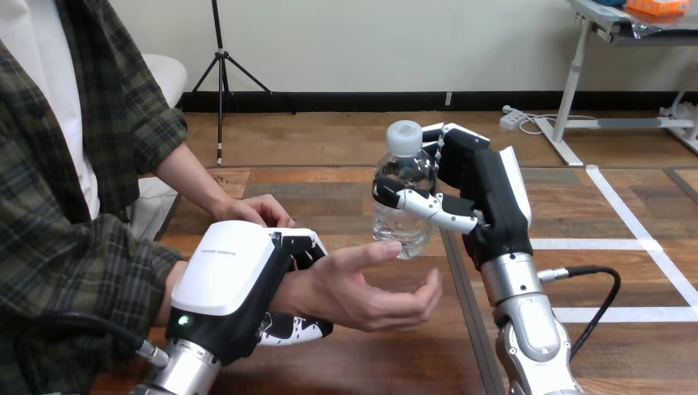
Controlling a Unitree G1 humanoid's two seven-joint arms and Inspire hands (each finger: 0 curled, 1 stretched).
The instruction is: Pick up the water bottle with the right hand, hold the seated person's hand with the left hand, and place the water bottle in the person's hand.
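Observation:
A clear water bottle [402, 191] with a white cap is held upright above the table, my right hand [481, 197] shut on it with thumb and fingers wrapped round its body. The person's hand [370, 286] lies palm up and open just below and left of the bottle, one fingertip touching the bottle's lower edge. My left hand [239, 292] is curled round the person's wrist, fingers over the top and thumb showing underneath.
The person's other hand [255, 211] rests on the wooden table [329, 193] at the left, behind my left hand. White tape lines [634, 220] mark the table's right side.

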